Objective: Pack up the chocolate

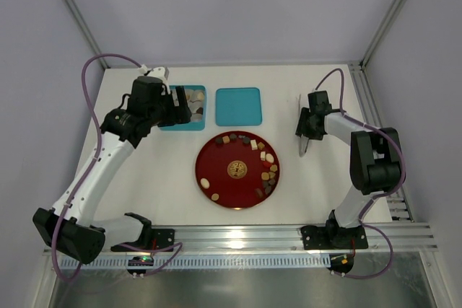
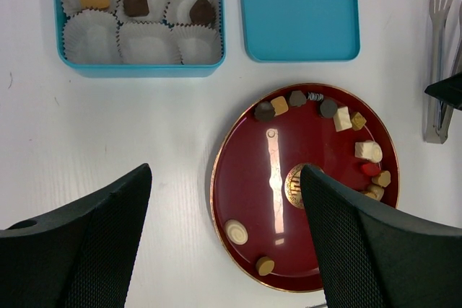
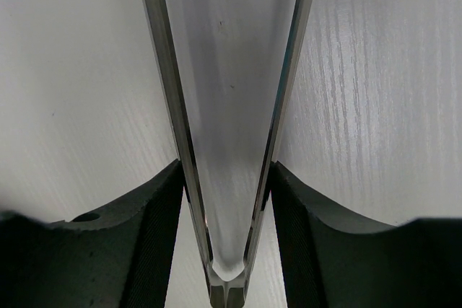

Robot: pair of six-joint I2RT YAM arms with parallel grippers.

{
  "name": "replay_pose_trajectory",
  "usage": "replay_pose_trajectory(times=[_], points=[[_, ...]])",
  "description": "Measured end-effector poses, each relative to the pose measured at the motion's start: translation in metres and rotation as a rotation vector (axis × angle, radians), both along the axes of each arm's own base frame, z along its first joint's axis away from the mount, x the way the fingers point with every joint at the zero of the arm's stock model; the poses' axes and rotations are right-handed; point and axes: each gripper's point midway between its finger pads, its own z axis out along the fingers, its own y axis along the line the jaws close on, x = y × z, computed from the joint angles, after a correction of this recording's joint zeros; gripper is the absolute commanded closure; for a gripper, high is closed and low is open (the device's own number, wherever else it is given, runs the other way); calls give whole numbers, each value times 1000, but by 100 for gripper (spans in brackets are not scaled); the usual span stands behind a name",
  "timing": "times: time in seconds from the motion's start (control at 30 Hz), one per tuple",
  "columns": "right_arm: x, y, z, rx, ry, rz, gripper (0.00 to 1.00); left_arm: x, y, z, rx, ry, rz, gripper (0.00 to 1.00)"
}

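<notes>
The chocolate lies mostly round the rim of the red plate (image 1: 224, 178), several pieces along its far and right side (image 2: 341, 117). A white swirl piece (image 2: 236, 231) and a tan round one (image 2: 265, 265) lie at its near left. The blue box (image 2: 141, 70) of white paper cups holds a tan (image 2: 94, 0), a dark square (image 2: 136, 3) and a dark round piece (image 2: 202, 11). My left gripper (image 1: 177, 104) (image 2: 225, 178) is open and empty, high over the box's side of the table. My right gripper (image 1: 307, 133) (image 3: 227, 203) is part open around metal tongs (image 3: 227, 91) (image 1: 304, 148) on the table.
The blue lid (image 1: 238, 106) lies flat right of the box, also in the left wrist view (image 2: 297, 9). The tongs show there at the right edge (image 2: 439, 70). The plate has a round gold emblem (image 1: 236, 169). A rail runs along the table's right edge (image 1: 372, 102).
</notes>
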Motion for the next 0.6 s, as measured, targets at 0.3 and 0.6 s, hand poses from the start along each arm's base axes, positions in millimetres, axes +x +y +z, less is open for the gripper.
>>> replay_pose_trajectory(times=[0.3, 0.6], points=[[0, -2, -4, -11, 18, -4, 44, 1, -2, -9, 3, 20, -6, 18], [-2, -2, -4, -17, 38, -3, 39, 3, -4, -19, 9, 50, -13, 18]])
